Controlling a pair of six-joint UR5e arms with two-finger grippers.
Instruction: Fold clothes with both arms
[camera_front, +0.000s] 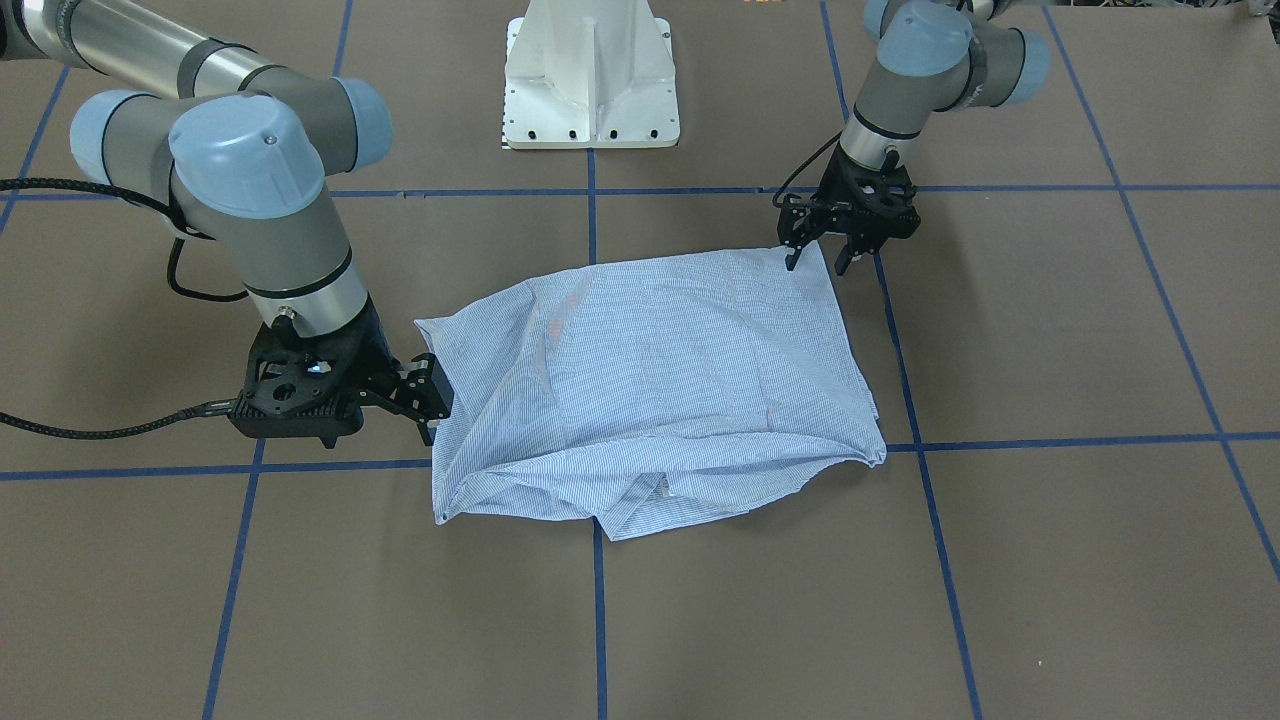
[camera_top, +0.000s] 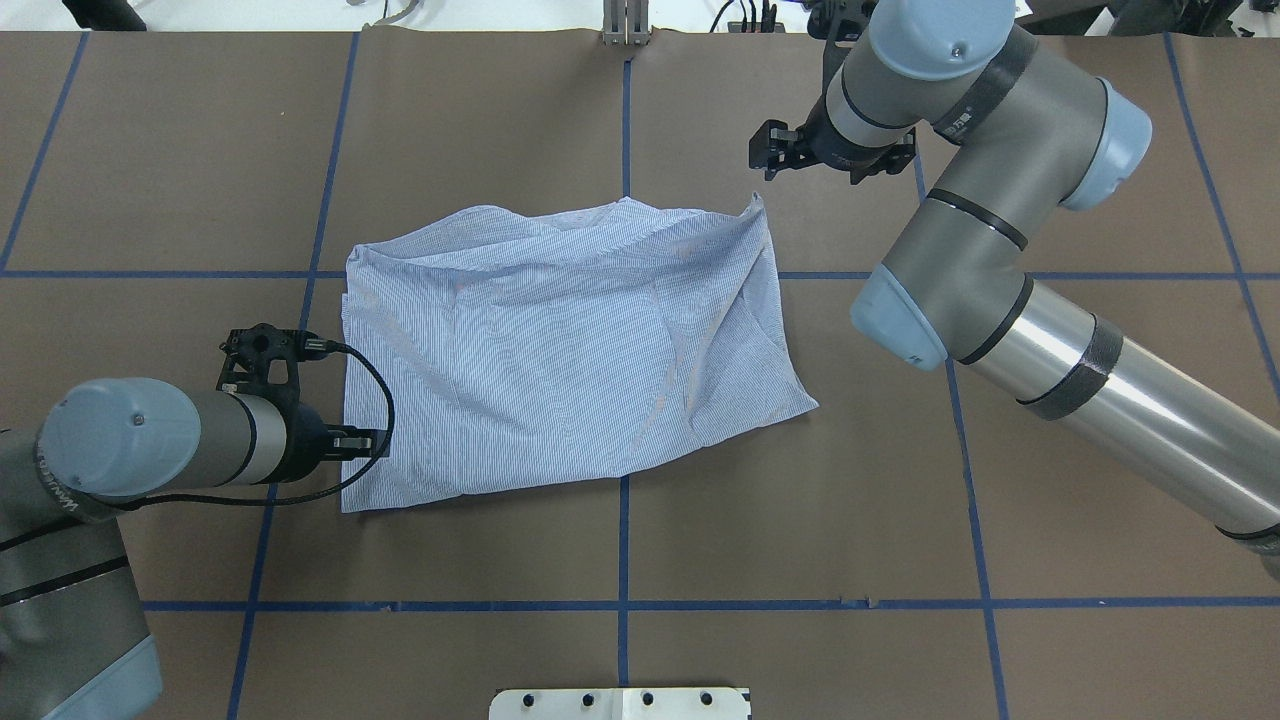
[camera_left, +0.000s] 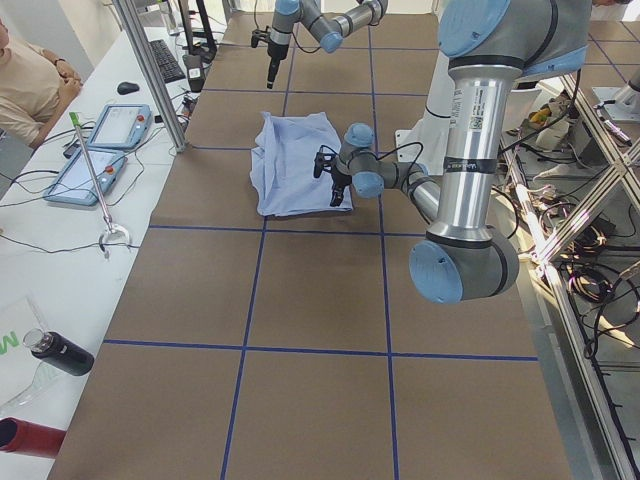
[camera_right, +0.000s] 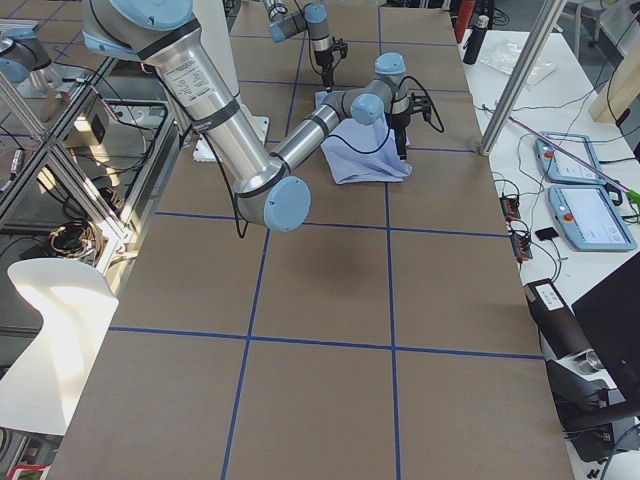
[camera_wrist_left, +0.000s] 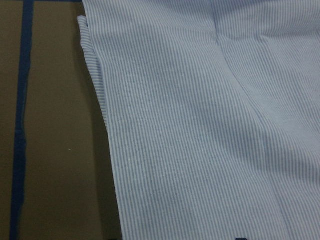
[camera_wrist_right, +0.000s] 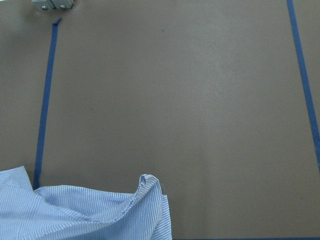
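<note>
The light blue striped shirt (camera_front: 650, 380) lies folded into a rough rectangle in the middle of the brown table; it also shows in the overhead view (camera_top: 560, 350). My left gripper (camera_front: 818, 262) points down with its fingers apart, straddling the shirt's corner nearest the base. The left wrist view shows only the shirt's edge (camera_wrist_left: 200, 125) on the table. My right gripper (camera_front: 432, 395) is open and empty just beside the shirt's far corner (camera_top: 757, 205), which stands up a little. That corner shows free in the right wrist view (camera_wrist_right: 145, 195).
The white pedestal base (camera_front: 590, 80) stands behind the shirt on the robot's side. Blue tape lines (camera_front: 600, 600) cross the table. An operator (camera_left: 30, 80) and tablets (camera_left: 100, 150) are at a side table beyond the far edge.
</note>
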